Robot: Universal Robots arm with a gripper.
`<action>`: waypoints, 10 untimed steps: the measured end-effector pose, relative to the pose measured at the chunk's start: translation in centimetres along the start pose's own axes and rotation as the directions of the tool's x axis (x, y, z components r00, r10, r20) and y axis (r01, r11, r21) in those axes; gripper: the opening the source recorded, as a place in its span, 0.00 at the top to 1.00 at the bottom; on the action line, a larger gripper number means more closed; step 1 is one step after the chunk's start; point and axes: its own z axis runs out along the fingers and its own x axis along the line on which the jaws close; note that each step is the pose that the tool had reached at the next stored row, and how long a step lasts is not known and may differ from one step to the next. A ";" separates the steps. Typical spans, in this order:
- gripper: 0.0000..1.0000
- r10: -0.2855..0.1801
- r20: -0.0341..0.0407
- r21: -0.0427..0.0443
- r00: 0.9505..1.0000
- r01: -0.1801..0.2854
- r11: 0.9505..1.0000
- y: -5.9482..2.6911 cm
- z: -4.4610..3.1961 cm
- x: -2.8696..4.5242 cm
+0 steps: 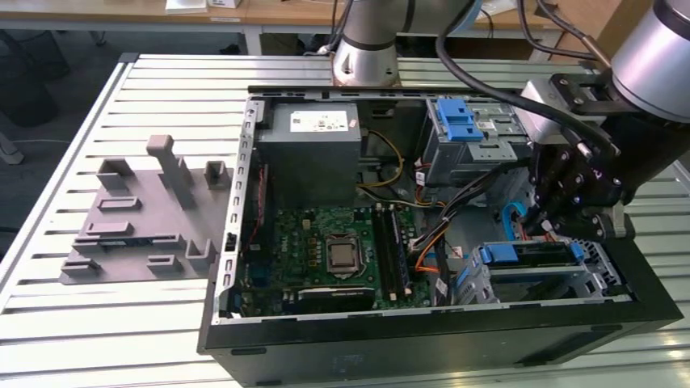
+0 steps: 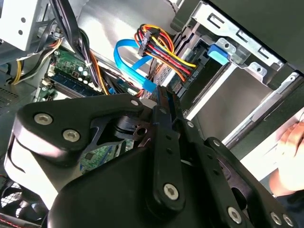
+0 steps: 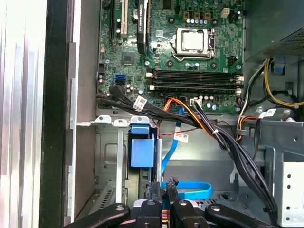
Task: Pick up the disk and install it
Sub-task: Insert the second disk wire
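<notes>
In the exterior view your black claw hangs inside the open black computer case, just above the blue-framed silver disk seated in its bay. In both wrist views the fingers look nearly closed, most likely holding a cable.

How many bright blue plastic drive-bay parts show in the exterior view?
2: a blue latch atop the drive cage, and the blue frame of the disk in the bay under the arm. Others may be hidden.
</notes>
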 end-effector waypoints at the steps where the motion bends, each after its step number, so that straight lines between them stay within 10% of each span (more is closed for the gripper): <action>1: 0.84 0.000 0.000 0.000 1.000 0.000 1.000 0.00 0.03 0.02; 10: 0.84 -0.001 0.000 0.008 1.000 0.001 1.000 -0.01 0.29 0.27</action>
